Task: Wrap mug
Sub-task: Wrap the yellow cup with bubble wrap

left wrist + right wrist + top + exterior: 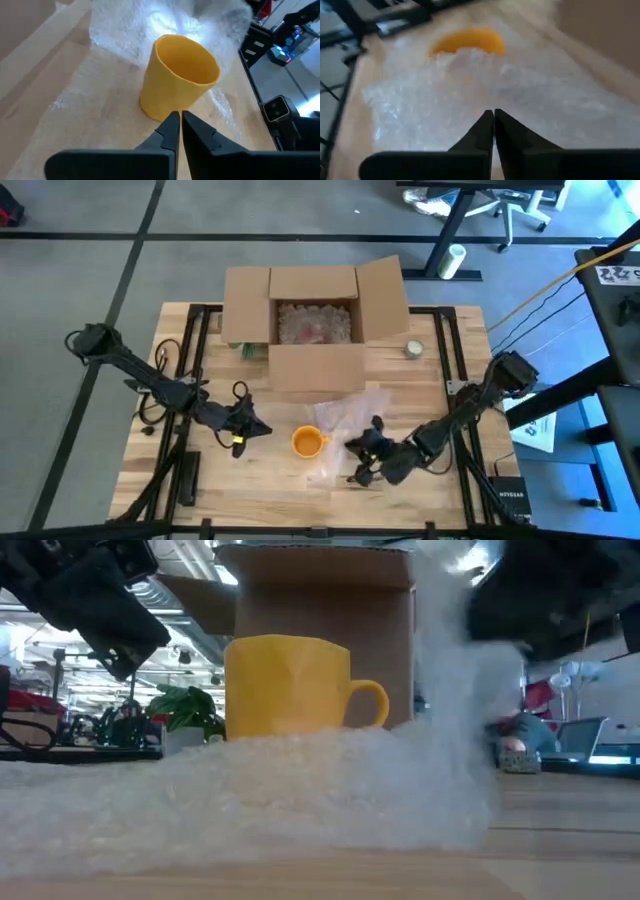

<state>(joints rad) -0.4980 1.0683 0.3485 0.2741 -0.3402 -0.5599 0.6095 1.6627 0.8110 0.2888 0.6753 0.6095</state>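
Nearest me, along the front of the tabletop (pixel 200 480), I have both arms reaching in toward the middle. My right tool (pixel 362 463) sits low at the front right, its two fingers (pixel 485 131) pressed together on a sheet of bubble wrap (pixel 345 425); in the right wrist view the tips meet right at the plastic, so I read it as pinching the wrap, with the sheet pulled up in a fold ahead of it. From the low camera that fold rises as a pale wall to the right of the mug and spreads flat across the foreground.

My left tool (pixel 245 435) hangs at the front left, just beside the yellow mug (pixel 308 442) but apart from it. Its fingers (pixel 172 132) are closed against each other with nothing between them, tips pointing at the base of the mug.

The mug stands upright in the middle of the tabletop, between the two tools, open mouth up, on the edge of the bubble wrap. In the low view its handle points to the right.

Behind the mug is an open cardboard box (pixel 315 320) with its flaps spread and more bubble wrap inside. A small roll of tape (pixel 414 349) lies near its right side. Farther back is the grey floor (pixel 80 270).
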